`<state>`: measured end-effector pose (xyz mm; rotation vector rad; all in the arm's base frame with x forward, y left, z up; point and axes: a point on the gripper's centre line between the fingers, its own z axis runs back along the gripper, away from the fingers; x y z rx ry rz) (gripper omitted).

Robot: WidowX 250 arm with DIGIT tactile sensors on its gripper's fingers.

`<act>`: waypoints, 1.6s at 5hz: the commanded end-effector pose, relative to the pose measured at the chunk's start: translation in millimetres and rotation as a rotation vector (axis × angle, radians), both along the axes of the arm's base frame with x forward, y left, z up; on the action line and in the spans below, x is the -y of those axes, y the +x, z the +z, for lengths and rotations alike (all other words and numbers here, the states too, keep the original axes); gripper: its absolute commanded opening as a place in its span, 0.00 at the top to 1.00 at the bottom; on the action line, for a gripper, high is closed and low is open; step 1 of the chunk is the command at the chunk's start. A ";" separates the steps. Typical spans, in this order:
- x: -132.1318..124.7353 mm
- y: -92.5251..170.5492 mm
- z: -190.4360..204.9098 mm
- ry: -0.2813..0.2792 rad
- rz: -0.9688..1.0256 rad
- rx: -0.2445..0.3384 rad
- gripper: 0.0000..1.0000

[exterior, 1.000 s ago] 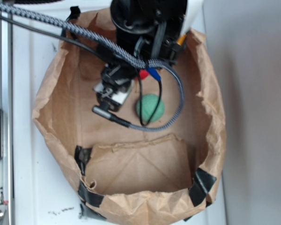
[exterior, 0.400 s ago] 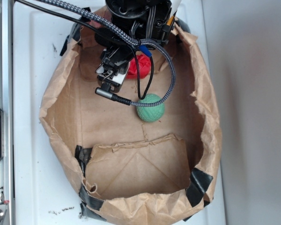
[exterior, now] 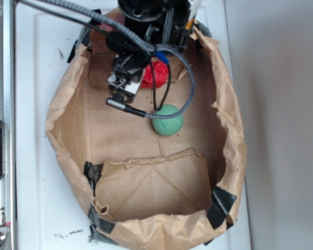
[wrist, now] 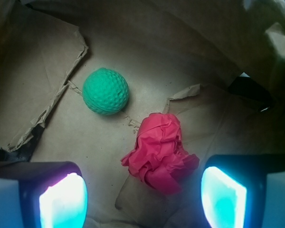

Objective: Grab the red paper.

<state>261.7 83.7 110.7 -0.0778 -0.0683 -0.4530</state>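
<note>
The red paper is a wrinkly bright red wad lying on the floor of the brown paper bag. In the wrist view it sits just ahead of my gripper, nearer the right finger than the left. The jaws stand wide open and empty, with nothing between the pads. In the exterior view the red paper shows partly under the arm and cables at the bag's far end; the gripper itself is hidden there.
A green textured ball lies beyond and left of the red paper, also seen in the exterior view. The bag's crumpled walls rise all round. A grey braided cable loops over the bag floor.
The arm has moved toward the bag's far end, uncovering more of the red paper. Over the last half second it barely shifted. The ball stays put.
</note>
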 end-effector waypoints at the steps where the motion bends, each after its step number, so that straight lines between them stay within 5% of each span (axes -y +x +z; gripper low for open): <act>1: -2.0 25.8 -35.5 0.084 0.016 0.069 0.00; 2: 0.8 28.8 -42.6 0.113 0.017 0.062 0.00; 5: 18.0 15.4 -33.3 -0.001 -0.114 0.030 0.00; 7: 15.5 4.8 7.2 -0.107 -0.125 0.096 0.00; 8: 25.4 -7.1 10.2 -0.100 -0.177 0.118 0.00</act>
